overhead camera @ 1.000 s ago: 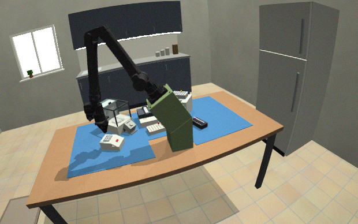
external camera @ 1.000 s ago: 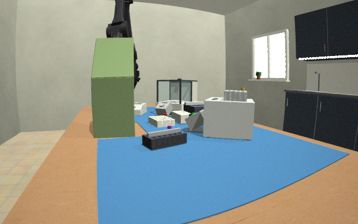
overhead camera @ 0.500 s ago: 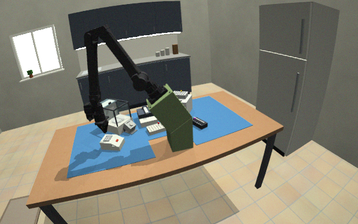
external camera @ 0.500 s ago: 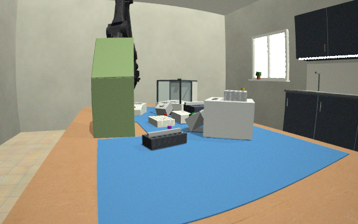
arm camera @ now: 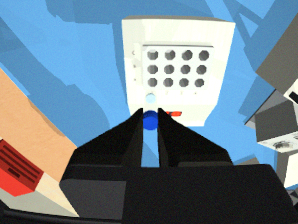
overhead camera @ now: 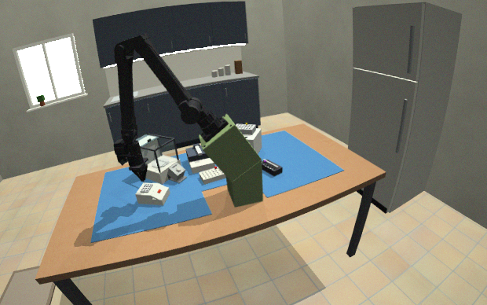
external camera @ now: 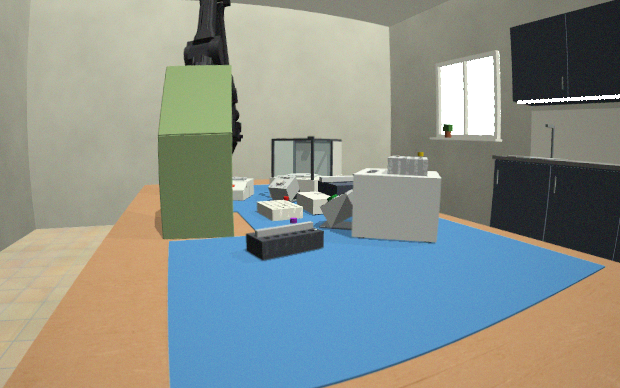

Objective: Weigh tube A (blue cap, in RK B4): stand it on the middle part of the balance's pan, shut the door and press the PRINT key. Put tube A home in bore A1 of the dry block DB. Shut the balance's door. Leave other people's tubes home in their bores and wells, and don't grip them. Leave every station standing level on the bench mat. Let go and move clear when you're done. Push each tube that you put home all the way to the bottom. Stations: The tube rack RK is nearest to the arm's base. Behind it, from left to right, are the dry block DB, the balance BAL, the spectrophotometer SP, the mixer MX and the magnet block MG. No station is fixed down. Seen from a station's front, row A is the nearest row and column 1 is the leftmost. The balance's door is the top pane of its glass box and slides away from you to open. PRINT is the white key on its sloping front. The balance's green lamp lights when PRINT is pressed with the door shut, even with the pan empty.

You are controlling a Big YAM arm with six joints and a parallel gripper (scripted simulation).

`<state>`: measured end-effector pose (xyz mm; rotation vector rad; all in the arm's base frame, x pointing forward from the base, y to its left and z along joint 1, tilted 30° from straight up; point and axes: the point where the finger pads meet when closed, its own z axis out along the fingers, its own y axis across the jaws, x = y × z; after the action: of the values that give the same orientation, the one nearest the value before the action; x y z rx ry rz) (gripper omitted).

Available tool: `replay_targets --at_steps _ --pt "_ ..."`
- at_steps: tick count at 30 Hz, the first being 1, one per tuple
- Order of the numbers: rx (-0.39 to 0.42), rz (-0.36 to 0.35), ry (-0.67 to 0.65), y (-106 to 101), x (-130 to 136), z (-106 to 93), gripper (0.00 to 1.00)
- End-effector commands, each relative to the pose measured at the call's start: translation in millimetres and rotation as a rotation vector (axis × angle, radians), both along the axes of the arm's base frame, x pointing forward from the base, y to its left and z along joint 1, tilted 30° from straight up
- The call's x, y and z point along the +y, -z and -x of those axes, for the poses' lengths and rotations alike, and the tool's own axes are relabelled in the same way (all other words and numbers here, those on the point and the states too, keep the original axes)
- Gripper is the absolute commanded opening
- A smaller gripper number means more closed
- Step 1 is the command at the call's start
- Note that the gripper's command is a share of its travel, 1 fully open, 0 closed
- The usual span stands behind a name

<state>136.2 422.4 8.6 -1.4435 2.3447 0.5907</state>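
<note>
Blue-capped tube A is sitting pinched between the fingertips of the gripper, the fingers closing in on it from both sides. In the wrist view, its pale end is showing at 12 o'clock from the cap, over the near part of the white dry block; whether it is touching the block, I cannot tell. The block's dark bores are lying farther out at 12 o'clock, and its red display is showing just to the right of the cap.

The balance is standing on the blue mat, at 12 o'clock from the dry block in the top view. The white tube rack is resting at 2 o'clock from the block, a red cap rising from it.
</note>
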Motion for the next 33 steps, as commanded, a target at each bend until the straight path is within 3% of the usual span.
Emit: replay_targets --at_steps 1,31,33 --pt "-0.004 -0.012 -0.002 -4.1 3.4 -1.5 0.09" --pt "-0.004 -0.012 -0.002 -3.5 2.3 -3.4 0.09" --pt "-0.002 -0.004 -0.001 6.5 2.2 -5.9 0.09"
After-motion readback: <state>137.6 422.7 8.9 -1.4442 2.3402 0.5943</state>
